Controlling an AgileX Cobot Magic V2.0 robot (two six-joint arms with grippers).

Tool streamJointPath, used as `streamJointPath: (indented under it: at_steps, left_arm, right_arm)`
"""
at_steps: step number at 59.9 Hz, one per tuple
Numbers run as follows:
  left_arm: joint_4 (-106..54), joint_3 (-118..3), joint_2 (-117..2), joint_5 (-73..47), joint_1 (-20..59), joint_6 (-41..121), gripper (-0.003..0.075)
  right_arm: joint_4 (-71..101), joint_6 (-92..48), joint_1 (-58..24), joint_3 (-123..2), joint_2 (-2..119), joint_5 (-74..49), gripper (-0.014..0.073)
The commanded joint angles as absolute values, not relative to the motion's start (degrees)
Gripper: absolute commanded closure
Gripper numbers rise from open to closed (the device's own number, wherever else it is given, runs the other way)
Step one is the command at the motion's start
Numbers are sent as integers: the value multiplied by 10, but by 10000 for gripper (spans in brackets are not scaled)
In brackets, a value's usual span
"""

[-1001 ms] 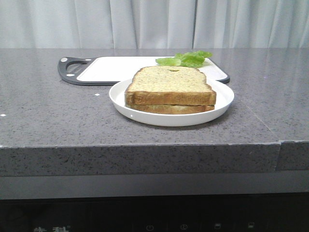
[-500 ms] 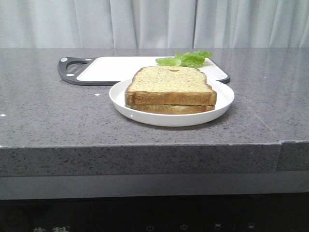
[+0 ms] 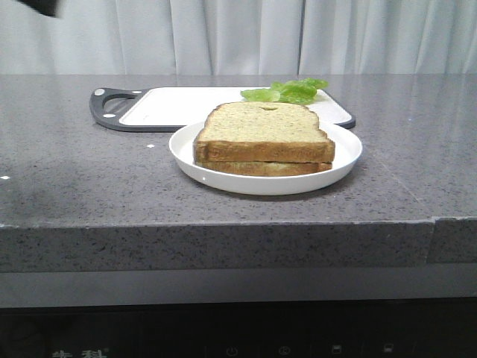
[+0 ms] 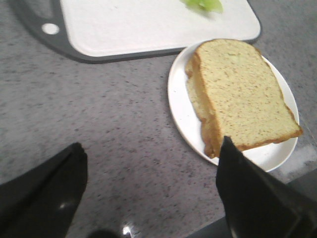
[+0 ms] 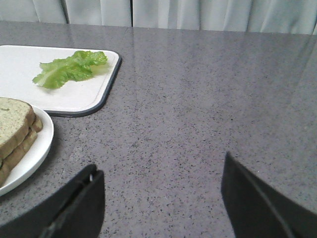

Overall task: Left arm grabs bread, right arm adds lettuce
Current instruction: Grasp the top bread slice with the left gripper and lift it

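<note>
The bread [image 3: 262, 132] is the thick tan top slice, lying on a thinner slice on a white plate [image 3: 344, 159]. It also shows in the left wrist view [image 4: 242, 94] and at the edge of the right wrist view [image 5: 12, 124]. The lettuce [image 3: 289, 91] lies on the far right of the cutting board, and shows in the right wrist view [image 5: 69, 68] and the left wrist view [image 4: 203, 5]. My left gripper [image 4: 153, 158] is open and empty above the counter, left of the plate; its dark tip [image 3: 41, 6] shows at the top left of the front view. My right gripper [image 5: 161, 173] is open and empty over bare counter, right of the plate.
A white cutting board with a dark rim and handle [image 3: 179, 106] lies behind the plate. The grey speckled counter [image 3: 89, 171] has its front edge near the camera. A pale curtain hangs behind.
The dark tip of my left arm has come into the top left corner of the front view. The bread, plate and lettuce have not moved.
</note>
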State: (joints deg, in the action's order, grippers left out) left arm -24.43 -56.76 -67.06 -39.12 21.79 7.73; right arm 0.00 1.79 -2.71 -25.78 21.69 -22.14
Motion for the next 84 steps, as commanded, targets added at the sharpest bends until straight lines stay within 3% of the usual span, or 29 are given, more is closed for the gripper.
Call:
streamJointPath:
  at_steps: [1, 25, 47, 52, 63, 75, 84]
  left_arm:
    - [-264, -623, -721, -370, 259, 79, 185]
    - [-265, -772, -925, -392, 330, 79, 185]
    - [-265, -809, -984, -401, 332, 79, 203]
    - [-265, -809, -984, -401, 332, 79, 262]
    - [-265, -809, -984, -403, 332, 79, 517]
    - [-265, -809, -984, -407, 332, 79, 736]
    - [-264, -809, -982, -406, 332, 79, 741]
  right_arm:
    - [-7, 12, -23, -279, 224, -178, 78]
    - [-7, 12, -23, -278, 224, -180, 78]
    - [-7, 12, -23, -278, 224, -180, 78]
    - [-7, 12, -23, -278, 224, -180, 78]
    - [-7, 12, -23, -278, 224, -180, 78]
    - [-7, 12, -23, -278, 224, -180, 78]
    - [-7, 12, -23, -278, 224, -180, 78]
